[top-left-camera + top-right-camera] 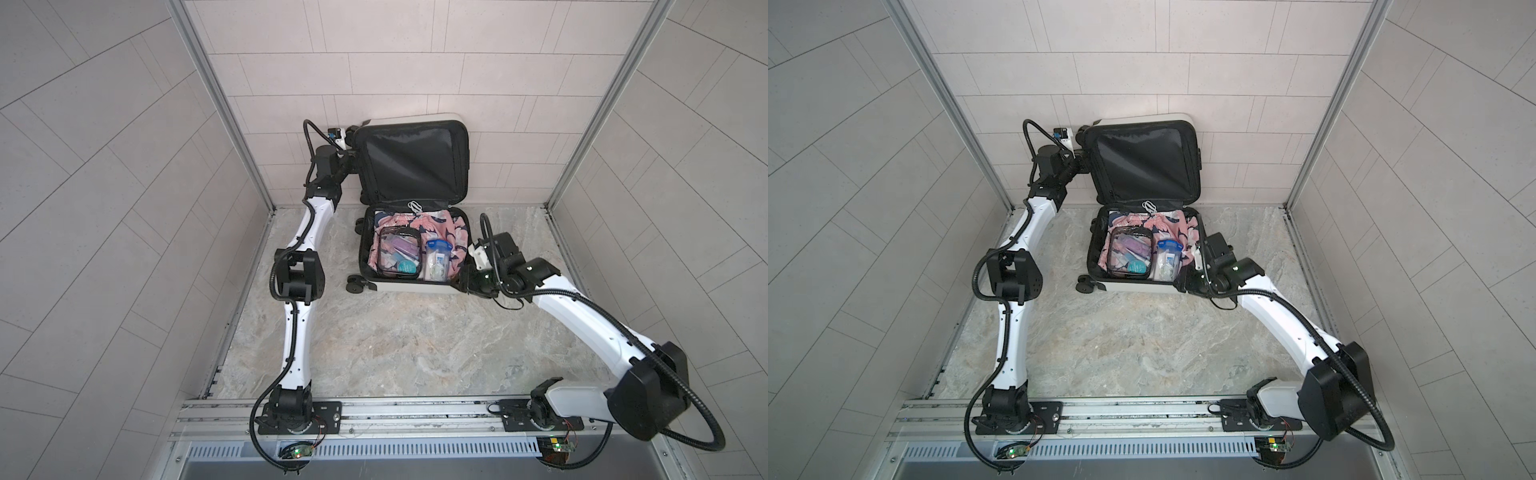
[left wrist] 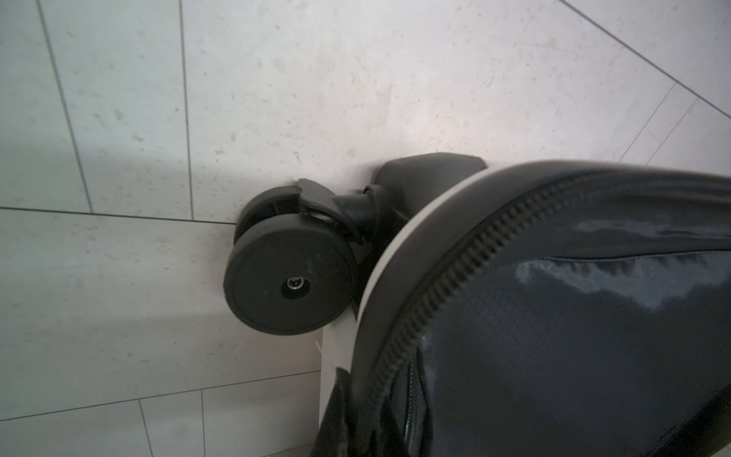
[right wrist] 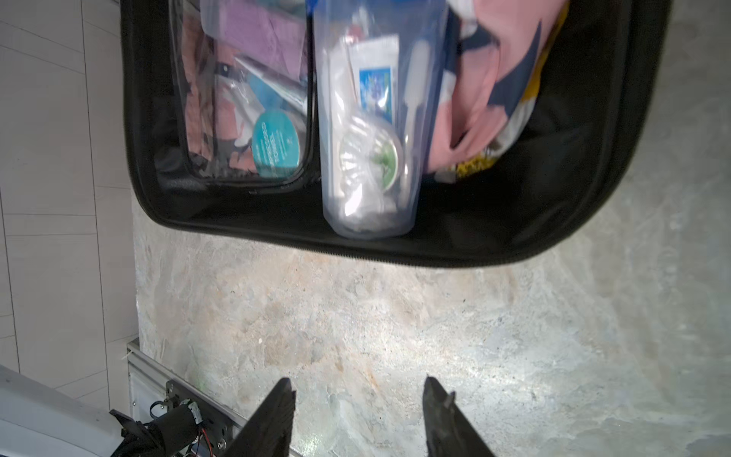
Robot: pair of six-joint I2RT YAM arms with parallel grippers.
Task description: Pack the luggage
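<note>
The luggage lies open at the back of the counter. Its bottom half is flat on the stone and its lid stands up, leaning on the tiled wall. The lid's black lining is bare.

The bottom half is already loaded. Pink flowered clothes lie along the back and right side. A clear pouch with black trim sits on them at the left, and a clear bag with a blue top lies just beside it on the right, with a tube and a brush inside. I see nothing loose on the counter, so I judge the filling done. What is left is to swing the lid down and close the zip.

My left claw is up at the lid's left edge, just beside the black wheel at that corner. Its fingers are together, but I cannot tell whether they pinch the rim or the zip strip. My wrist view shows only the wheel and the lid's rim.

My right claw hangs low over bare counter near the front right corner of the bottom half. Its fingers are apart with nothing between them, and it is clear of the rim.
</note>
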